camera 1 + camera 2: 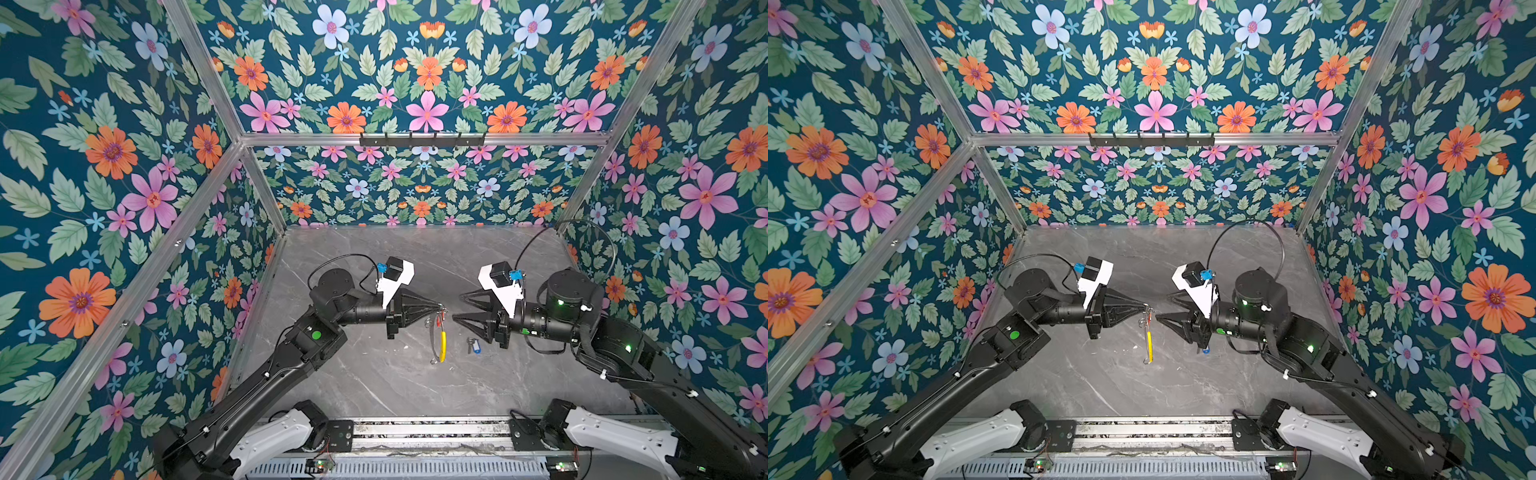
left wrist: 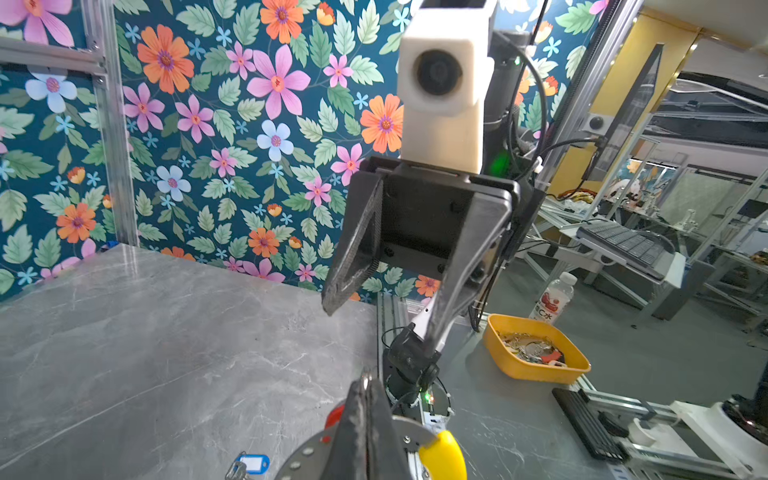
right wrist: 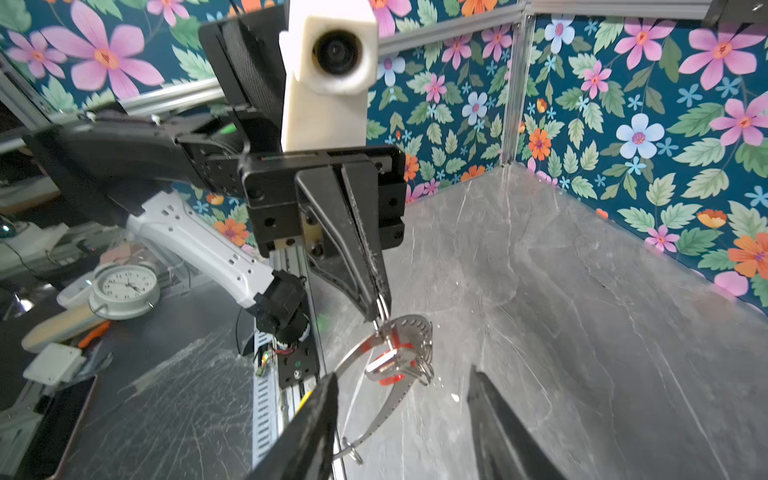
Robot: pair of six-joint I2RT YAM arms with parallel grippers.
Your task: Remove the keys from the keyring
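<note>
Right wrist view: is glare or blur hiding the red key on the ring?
Right wrist view: a white glare patch covers part of the red key, the ring is clear, the right gripper close up is blurred; both top views: ring small, edge-on.

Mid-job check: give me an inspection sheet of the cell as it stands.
Surface: grey marble-look table, few white specks.
Job's things: keyring hangs edge-on from the left gripper; red-tagged key on it; blue-tagged key loose on the table.
Clutter: nothing seen on the table; yellow tray and bottle beyond its edge.
Grippers: left gripper shut on the keyring's top; right gripper open, empty, facing it.
Cables: wrist-camera cables loop clear of the keyring.
Surroundings: floral walls, aluminium frame.
</note>
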